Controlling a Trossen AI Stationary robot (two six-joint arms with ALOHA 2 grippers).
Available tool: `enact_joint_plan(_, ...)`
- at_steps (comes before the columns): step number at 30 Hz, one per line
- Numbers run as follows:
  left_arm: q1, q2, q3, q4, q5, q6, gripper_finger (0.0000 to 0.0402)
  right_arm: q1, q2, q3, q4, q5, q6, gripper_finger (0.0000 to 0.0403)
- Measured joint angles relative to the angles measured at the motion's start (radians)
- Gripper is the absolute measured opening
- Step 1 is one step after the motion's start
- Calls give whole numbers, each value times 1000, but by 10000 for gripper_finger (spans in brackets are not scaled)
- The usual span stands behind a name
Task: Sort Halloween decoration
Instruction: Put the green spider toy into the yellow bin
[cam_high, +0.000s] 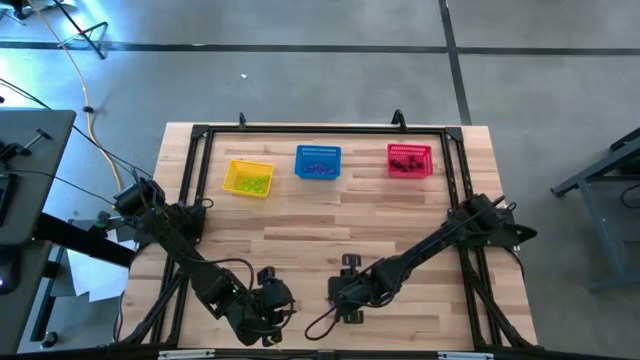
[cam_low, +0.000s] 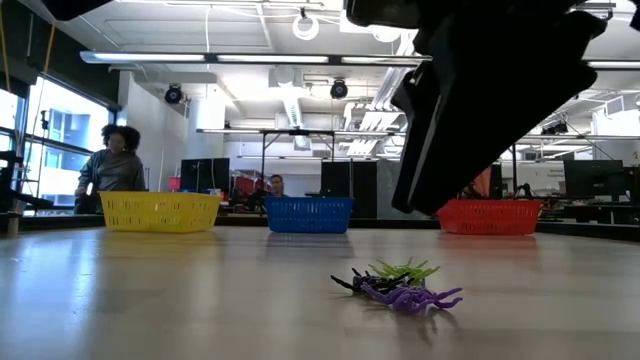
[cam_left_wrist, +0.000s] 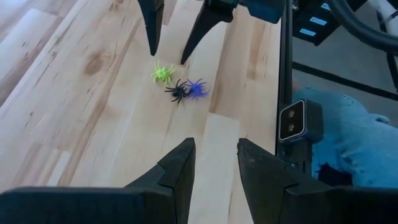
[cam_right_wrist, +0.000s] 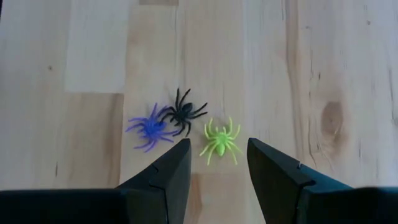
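Three tiny plastic spiders lie together on the wooden table near its front edge: a yellow-green one (cam_right_wrist: 219, 140), a black one (cam_right_wrist: 182, 112) and a purple one (cam_right_wrist: 149, 127). All three rest on their legs, the black one touching the purple one. My right gripper (cam_right_wrist: 218, 144) hangs open just above the yellow-green spider, one finger on each side of it and clear of it. In the left wrist view its fingertips (cam_left_wrist: 151, 50) stand over that spider (cam_left_wrist: 163, 73). My left gripper (cam_left_wrist: 214, 146) is open with nothing between its fingers, to the left of the spiders.
A yellow basket (cam_high: 248, 178), a blue basket (cam_high: 318, 162) and a red basket (cam_high: 409, 159) stand in a row at the far side, each with small pieces inside. A black frame (cam_high: 455, 180) rims the table. A person's leg (cam_left_wrist: 351, 143) is beside the front edge.
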Motion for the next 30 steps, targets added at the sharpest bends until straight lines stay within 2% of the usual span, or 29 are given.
enact_joint_plan(23, -13, 0, 0, -71, 2, -52, 110, -32, 81, 0, 17, -4, -48, 152)
enact_joint_plan(27, -13, 0, 0, -73, 3, -52, 110, -32, 81, 1, 12, -20, -48, 116)
enact_joint_plan(30, -13, 0, 0, -73, 4, -53, 110, -32, 82, 1, 10, -40, -46, 57)
